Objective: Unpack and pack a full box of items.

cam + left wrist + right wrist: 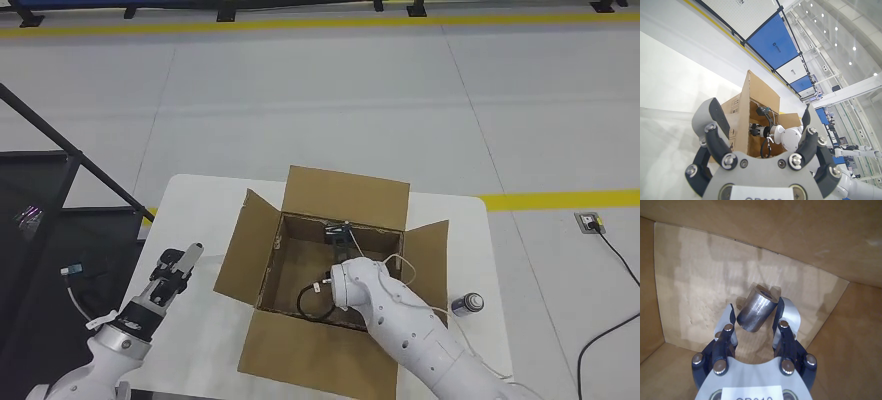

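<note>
An open cardboard box (pixel 300 355) stands in the middle of the white table (pixel 190 215). My right arm (pixel 375 295) goes down into it. Inside, my right gripper (pixel 755 307) is closing around a short grey metal cylinder (pixel 757 311) with a hole through its end, lying on the bare box floor (pixel 696 291). My left gripper (pixel 762 117) is open and holds nothing; it hangs over the table left of the box (pixel 761 92), pointing at it, and appears as the left gripper (pixel 180 262) from above.
A second small metal cylinder (pixel 466 304) lies on the table to the right of the box. The box flaps (pixel 240 245) are folded outward on all sides. Black frame bars (pixel 60 140) stand off the table's left edge.
</note>
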Robot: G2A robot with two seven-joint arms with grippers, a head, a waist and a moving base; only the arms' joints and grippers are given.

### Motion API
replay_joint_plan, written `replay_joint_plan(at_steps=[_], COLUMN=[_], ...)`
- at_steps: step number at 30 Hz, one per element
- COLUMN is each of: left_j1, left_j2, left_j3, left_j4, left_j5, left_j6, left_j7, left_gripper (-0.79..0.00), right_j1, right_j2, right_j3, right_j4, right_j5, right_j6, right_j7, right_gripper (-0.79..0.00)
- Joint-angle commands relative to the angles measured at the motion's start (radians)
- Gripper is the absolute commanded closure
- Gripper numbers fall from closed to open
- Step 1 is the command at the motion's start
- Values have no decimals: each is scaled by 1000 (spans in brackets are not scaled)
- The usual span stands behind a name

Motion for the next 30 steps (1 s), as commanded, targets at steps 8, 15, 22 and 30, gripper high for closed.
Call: replay_joint_plan(at_steps=[8,15,22,30], left_j1=[15,18,13,6], left_j2=[0,1,2,2], left_j3=[-5,-4,3,13], left_j4=[-7,-10,-12,-10], left_j5=[-1,2,6,11], left_j6=[-1,-2,-1,-1], left_j7=[11,12,9,7], left_gripper=[-785,-785,-785,-785], right_j1=[19,2,-44,-163], right_j2=[-23,-20,2,49], right_j3=[-3,-23,1,100], right_j4=[45,10,-104,-304], right_j5=[-2,-90,-184,-232], right_j6=[-45,-130,-163,-310], right_j7=[7,45,132,83], right_gripper=[-58,0,0,0])
